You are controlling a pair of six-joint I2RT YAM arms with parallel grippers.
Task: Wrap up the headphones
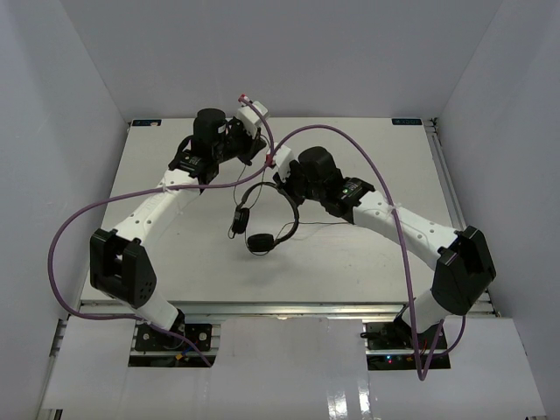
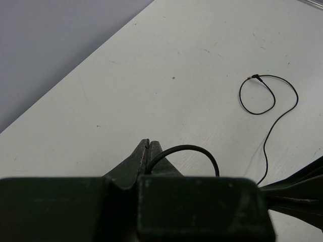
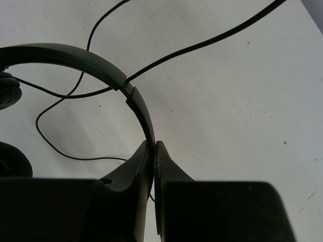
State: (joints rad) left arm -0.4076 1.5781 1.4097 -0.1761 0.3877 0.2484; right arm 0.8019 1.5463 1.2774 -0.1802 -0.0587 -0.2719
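Headphones [image 1: 259,242] at mid-tabletop [image 1: 175,254], between both arms.
Right jaws clamped on headband [image 3: 75,54]; left jaws pressed together, seemingly pinching cord [image 2: 186,146], with its free end looped flat on the tabletop.

A white table [image 1: 201,254] stands between 3 plain pale grey walls [image 1: 289,52]. Its surface shows small dark specks and faint scuffs in the wrist views. A metal rail [image 1: 448,188] runs along its right edge, an aluminium frame [image 1: 289,309] along the near edge. 2 small teal tags [image 1: 144,122] sit at its far corners.
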